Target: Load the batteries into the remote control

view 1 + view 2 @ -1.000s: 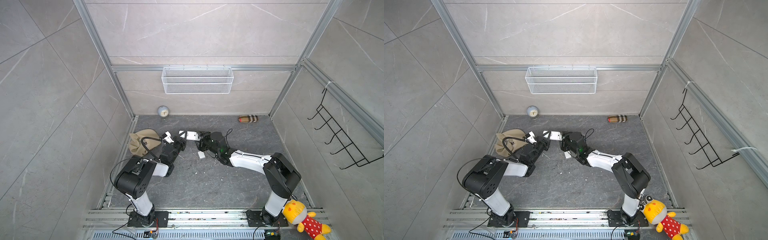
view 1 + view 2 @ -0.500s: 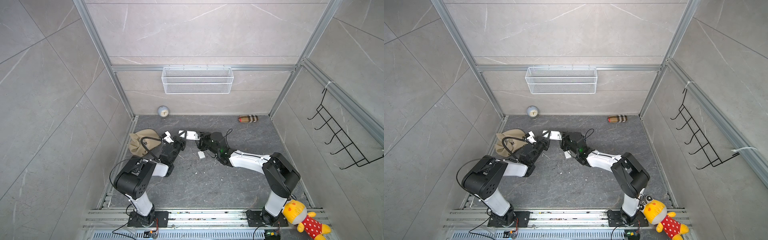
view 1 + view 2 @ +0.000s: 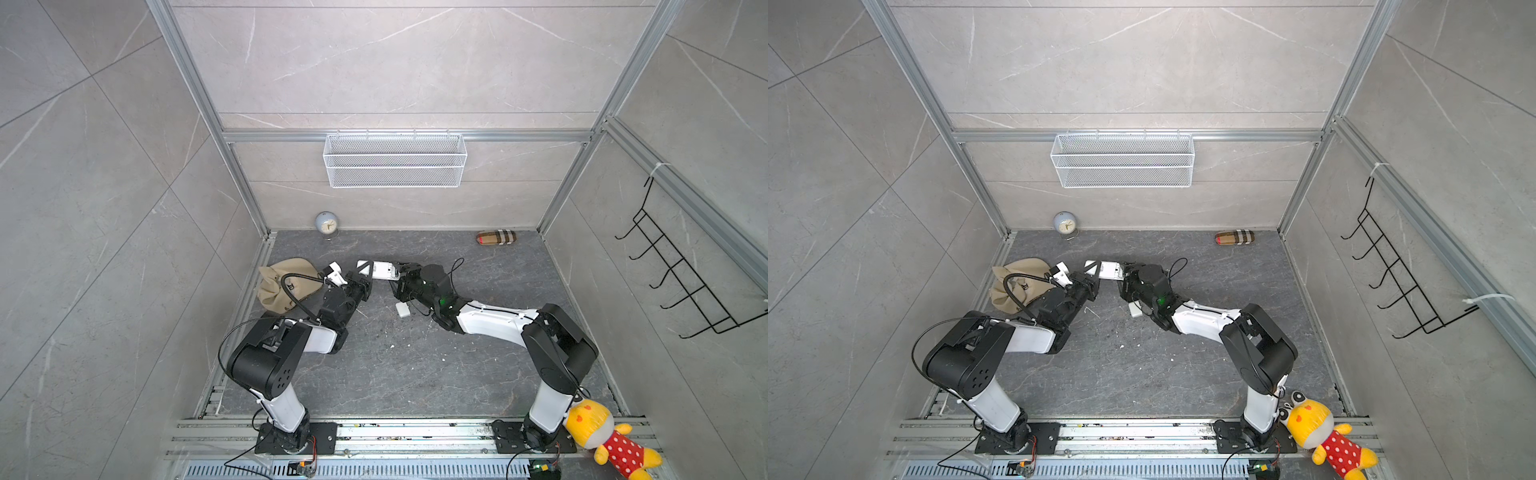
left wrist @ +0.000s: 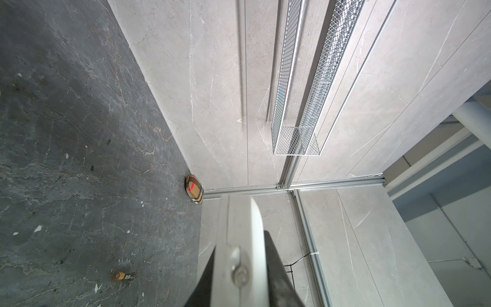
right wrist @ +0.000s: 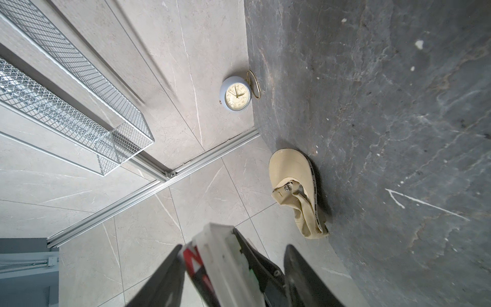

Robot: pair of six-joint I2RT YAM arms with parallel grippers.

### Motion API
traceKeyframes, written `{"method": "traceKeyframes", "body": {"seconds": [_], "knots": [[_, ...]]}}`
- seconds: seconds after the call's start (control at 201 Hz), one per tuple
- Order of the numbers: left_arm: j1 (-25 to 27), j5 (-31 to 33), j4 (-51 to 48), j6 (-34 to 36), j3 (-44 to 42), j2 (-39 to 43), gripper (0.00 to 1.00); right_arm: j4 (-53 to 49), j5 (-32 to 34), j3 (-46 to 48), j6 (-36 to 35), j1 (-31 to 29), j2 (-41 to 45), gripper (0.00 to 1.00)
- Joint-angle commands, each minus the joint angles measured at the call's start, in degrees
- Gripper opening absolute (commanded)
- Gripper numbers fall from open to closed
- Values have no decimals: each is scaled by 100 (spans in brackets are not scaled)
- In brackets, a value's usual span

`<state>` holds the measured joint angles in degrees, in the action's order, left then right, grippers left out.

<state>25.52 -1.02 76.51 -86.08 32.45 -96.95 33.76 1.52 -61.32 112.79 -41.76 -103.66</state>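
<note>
Both grippers hold the remote control [image 3: 380, 269] raised above the back-left part of the floor [image 3: 415, 365]: the left gripper [image 3: 362, 275] is clamped on one end, the right gripper [image 3: 400, 271] on the other. One battery [image 4: 124, 276] lies loose on the floor; a white cover [image 3: 402, 309] lies beside the right arm.

White arm links, black joints, black cables

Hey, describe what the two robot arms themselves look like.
Both arms pair bulky black joints with glossy white link shells. The left arm trails a looping black cable; the right arm shows a small green light near its wrist. Dark wedge-shaped fingers end each arm.
</note>
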Motion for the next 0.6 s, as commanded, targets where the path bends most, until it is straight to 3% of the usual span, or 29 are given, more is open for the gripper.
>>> {"method": "traceKeyframes", "body": {"seconds": [0.0, 0.597], "knots": [[23, 68, 461, 185, 70, 280, 0, 68, 85, -34, 9, 33, -51, 56], [23, 171, 460, 180, 7, 352, 0, -209, 84, -93, -120, 36, 76, 40]]}}
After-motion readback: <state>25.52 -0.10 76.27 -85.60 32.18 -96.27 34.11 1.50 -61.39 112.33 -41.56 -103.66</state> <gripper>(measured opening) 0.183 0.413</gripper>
